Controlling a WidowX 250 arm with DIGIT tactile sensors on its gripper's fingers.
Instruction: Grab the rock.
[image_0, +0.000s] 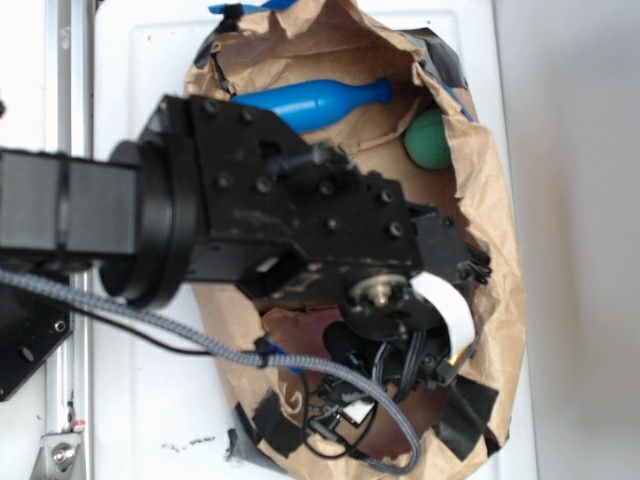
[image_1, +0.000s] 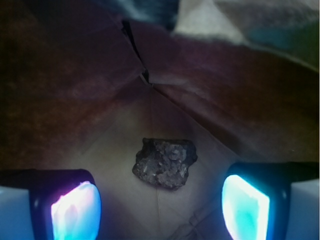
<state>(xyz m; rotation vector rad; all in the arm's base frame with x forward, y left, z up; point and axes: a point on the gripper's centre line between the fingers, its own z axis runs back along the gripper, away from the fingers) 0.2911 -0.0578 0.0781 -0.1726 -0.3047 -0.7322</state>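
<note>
The rock (image_1: 165, 163) is dark brown-black, mottled with greyish flecks. It lies on tan-brown paper (image_1: 120, 150) that goes reddish in shadow. The hand's (image_1: 160, 205) pads (image_1: 75, 212) glow pale blue and cyan with a pink tinge. From outside, the arm (image_0: 280, 220) is black, the bag (image_0: 490, 230) kraft brown with black tape patches (image_0: 465, 410), holding a bright blue bottle (image_0: 315, 102) and a green ball (image_0: 428, 140). The bench (image_0: 140, 70) is white.

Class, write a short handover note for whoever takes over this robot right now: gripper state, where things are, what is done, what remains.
Gripper: open, empty, down inside the paper bag.
Rock: lying on the bag floor, between and just ahead of the fingers, not touched.
Green ball and blue bottle: at the bag's far end, out of the way.
Done: lined up over the rock.
Left: lower, close, lift.
</note>
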